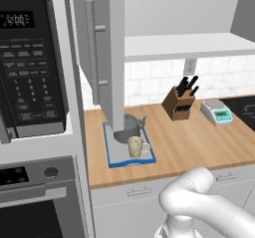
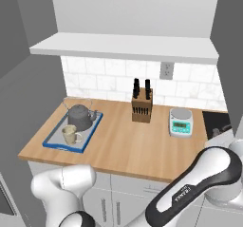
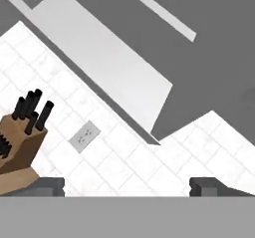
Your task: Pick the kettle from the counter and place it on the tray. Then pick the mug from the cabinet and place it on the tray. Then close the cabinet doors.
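Now, wooden counter (image 2: 123, 145): tray (image 2: 54, 145) left of knife block (image 2: 141, 107), kettle (image 2: 79, 117) and mug (image 2: 70, 135) aboard; scale (image 2: 181, 121) right. Hand view: gripper (image 3: 127, 186) spread open, empty, facing wall outlet (image 3: 84, 136). Left view: microwave (image 1: 27, 62), open cabinet door (image 1: 102, 53).

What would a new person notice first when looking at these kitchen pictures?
First, the blue-rimmed tray at the left end of the wooden counter, carrying the dark kettle and, nearer the front edge, the beige mug. Next, the wide-open cabinet door hanging above the tray, then the knife block and a small scale further right.
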